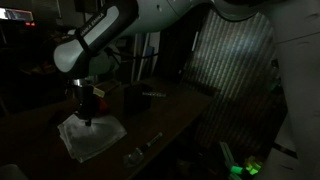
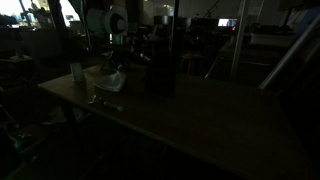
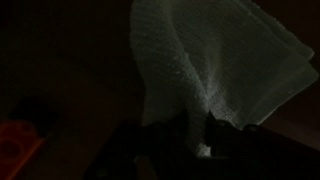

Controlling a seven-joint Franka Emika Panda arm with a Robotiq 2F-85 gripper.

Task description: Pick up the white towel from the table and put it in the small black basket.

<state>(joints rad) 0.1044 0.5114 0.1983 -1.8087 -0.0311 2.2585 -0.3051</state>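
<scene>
1. Closest to the wrist lens are my dark fingers (image 3: 165,142), hard to separate from the gloom. My claw (image 3: 205,128) is clenched on a pinch of the white towel (image 3: 215,60), whose folds run together right at my fingertips.
2. Only the wrist view shows the cloth's fine, pebbled weave and its squared corner fanning out beyond my claw. It also catches an orange object (image 3: 15,150) off to one side, its shape unclear.
3. In both exterior views the towel is a pale, rumpled patch directly beneath my claw (image 1: 88,108), lying on the dark wooden table (image 1: 175,118). No weave can be read there.
4. In an exterior view a pale cup (image 2: 76,72) stands just beside my claw, and a tall dark container (image 2: 160,70) stands near it on the opposite side. I cannot tell whether that container is the basket.
5. In an exterior view a ribbed, shiny panel (image 1: 235,55) hangs well beyond my claw, and small glinting bits (image 1: 135,155) lie near the towel at the table's edge.
</scene>
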